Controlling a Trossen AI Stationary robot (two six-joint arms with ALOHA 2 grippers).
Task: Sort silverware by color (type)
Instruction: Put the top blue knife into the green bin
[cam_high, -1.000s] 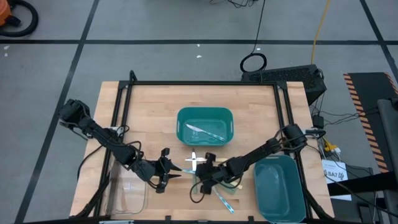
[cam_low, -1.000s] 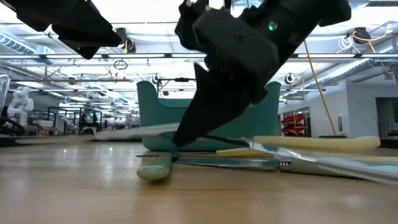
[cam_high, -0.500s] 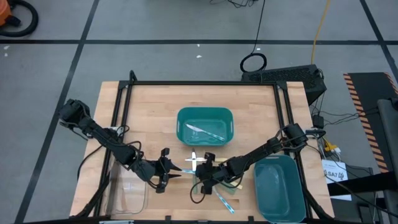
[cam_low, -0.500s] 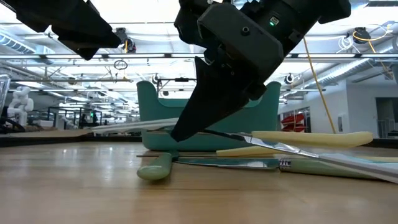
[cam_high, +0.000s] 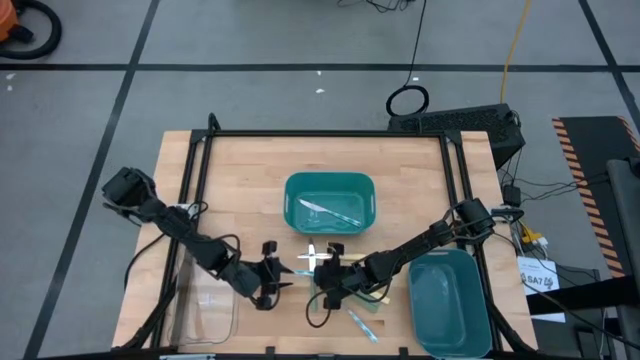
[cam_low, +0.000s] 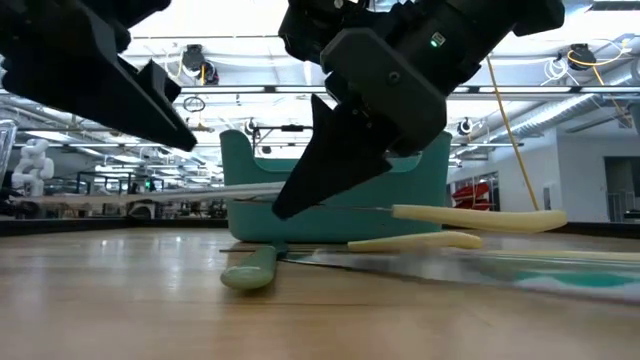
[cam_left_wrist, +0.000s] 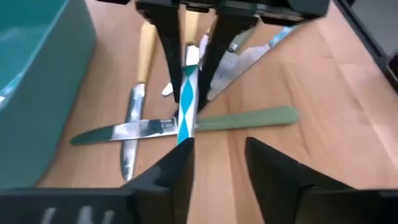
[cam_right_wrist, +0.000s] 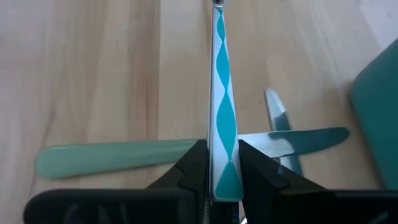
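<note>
1. A slim flat piece with a teal-and-white wavy pattern (cam_right_wrist: 221, 124) is clamped between the fingers (cam_right_wrist: 194, 165) of the right gripper (cam_high: 328, 284), near the front middle of the worktop (cam_high: 240, 180); the patterned handle runs straight out from between them.
2. A light green-handled knife (cam_right_wrist: 124, 158) with a smooth, rounded handle and a shiny blade lies flat on the wood just beneath, crossed by other silverware.
3. Pale yellow-handled pieces (cam_low: 470, 220) lie beside it in the same loose pile, in front of the middle teal bin (cam_high: 330, 202).
4. One thin metal piece (cam_high: 330, 212) rests inside that rounded, matte teal bin.
5. The left gripper (cam_high: 268, 284) is held low, just beside the pile, its dark fingers (cam_left_wrist: 177, 174) spread apart and holding nothing.
6. A second teal bin (cam_high: 450, 300) sits at the right front corner.
7. The worktop is pale, grained butcher-block wood inside a black frame; grey floor with dark lines surrounds it.
</note>
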